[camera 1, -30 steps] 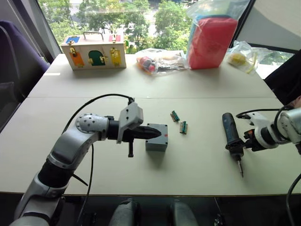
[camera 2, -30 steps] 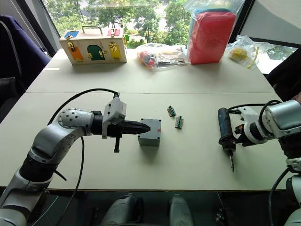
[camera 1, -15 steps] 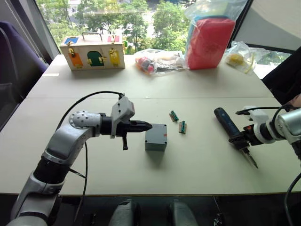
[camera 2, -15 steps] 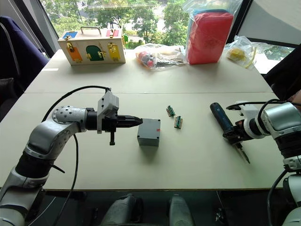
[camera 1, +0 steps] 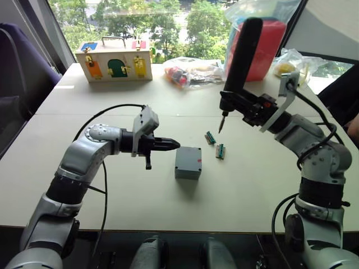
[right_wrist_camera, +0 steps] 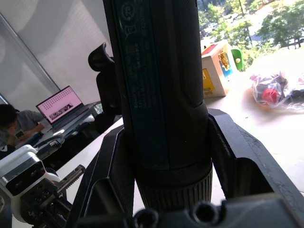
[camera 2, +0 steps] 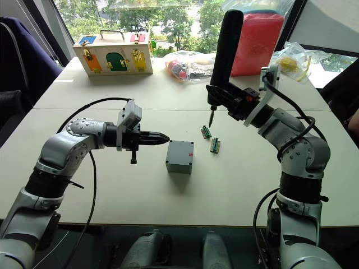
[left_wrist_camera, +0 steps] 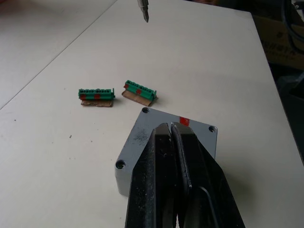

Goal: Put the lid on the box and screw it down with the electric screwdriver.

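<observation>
Gripping the electric screwdriver (camera 2: 223, 53) upright in the right hand (camera 2: 234, 105), fingers clamped around the lower barrel, thin bit pointing down, raised clear above the desk (camera 2: 235, 185) over the two green connector pieces (camera 2: 210, 139). Left hand (camera 1: 168, 145) held level just beside the box (camera 1: 188, 162), fingers pressed together with nothing between them, tips close to the box's left edge; cannot tell whether touching. Box sitting flat near the desk's middle, grey top with corner screw holes in view from the left wrist, red mark on its right side. Lid not told apart from the box. Far edge of the desk: wooden box with coloured doors (camera 1: 114, 60), clear bag of small items (camera 1: 190, 71), red package in plastic (camera 1: 255, 45).
</observation>
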Tool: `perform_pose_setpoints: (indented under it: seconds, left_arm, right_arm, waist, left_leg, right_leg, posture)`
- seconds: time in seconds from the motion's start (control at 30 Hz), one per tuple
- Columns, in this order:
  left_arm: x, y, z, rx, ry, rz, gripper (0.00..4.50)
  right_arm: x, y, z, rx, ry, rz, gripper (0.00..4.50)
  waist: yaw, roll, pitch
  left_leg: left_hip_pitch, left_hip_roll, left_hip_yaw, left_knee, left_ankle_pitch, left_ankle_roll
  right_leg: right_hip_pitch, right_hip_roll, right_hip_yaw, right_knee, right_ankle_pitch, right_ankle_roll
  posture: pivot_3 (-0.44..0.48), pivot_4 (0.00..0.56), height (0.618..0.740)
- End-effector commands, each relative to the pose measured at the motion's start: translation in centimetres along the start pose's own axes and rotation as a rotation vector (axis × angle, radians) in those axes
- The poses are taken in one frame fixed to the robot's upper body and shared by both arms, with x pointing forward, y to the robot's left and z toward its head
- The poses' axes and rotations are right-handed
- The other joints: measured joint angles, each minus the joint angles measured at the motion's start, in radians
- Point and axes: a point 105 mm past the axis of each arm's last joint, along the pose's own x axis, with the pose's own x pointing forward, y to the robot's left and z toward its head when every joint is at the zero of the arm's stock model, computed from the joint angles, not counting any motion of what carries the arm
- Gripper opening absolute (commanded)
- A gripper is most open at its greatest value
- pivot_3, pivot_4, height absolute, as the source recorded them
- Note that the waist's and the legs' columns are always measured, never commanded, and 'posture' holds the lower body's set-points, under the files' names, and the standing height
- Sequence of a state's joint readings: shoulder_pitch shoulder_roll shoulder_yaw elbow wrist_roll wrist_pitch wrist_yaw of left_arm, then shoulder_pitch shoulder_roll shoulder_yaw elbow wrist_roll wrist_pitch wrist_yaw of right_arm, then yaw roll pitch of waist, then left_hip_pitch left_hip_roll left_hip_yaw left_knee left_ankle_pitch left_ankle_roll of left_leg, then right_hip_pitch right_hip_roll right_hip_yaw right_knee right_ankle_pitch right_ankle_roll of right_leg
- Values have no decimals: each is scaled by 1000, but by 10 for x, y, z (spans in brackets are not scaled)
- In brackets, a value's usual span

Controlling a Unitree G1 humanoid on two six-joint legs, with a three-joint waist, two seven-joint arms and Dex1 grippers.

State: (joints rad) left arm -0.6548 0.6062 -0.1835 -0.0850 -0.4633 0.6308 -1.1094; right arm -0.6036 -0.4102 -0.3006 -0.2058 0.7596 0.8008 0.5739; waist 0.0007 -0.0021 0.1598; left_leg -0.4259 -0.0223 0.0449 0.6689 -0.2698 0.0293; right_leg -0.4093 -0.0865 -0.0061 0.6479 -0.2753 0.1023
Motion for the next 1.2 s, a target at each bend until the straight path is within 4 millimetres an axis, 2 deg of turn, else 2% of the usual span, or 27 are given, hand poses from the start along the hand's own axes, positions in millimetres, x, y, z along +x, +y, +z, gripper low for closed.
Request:
perform_pose_setpoints:
  seconds: [0.03,0.17,0.4,0.93,1.2]
  left_arm:
    - [7,-6,-1,21,12,-19,0]
    - [15,-6,-11,-8,14,-11,0]
    - [25,-8,-32,51,95,-4,0]
    - [28,-11,-32,48,93,-13,0]
    - [25,-12,-34,33,98,-8,0]
  right_arm:
    - [5,29,3,-84,-69,62,1778]
    - [7,39,-15,-102,-29,93,1778]
    - [14,42,-30,-116,-13,94,1778]
    - [21,26,-54,-179,42,43,1778]
    - [20,24,-61,-141,20,9,1778]
  waist:
    - [0,0,0]
    - [2,0,0]
    - [1,0,0]
    - [3,0,0]
    - [2,0,0]
  left_leg:
    - [0,0,0,0,0,0]
    - [0,0,0,0,2,-3]
    - [0,1,0,0,0,0]
    - [1,1,0,0,0,0]
    - [1,1,0,0,0,0]
  right_leg:
    - [0,1,0,0,0,0]
    - [0,3,0,1,0,0]
    - [0,5,1,0,0,0]
    - [0,5,1,0,0,0]
    - [0,5,1,0,0,0]
  posture:
    - [0,150,740]
    - [0,150,740]
    - [0,150,740]
    - [0,150,740]
    - [0,150,740]
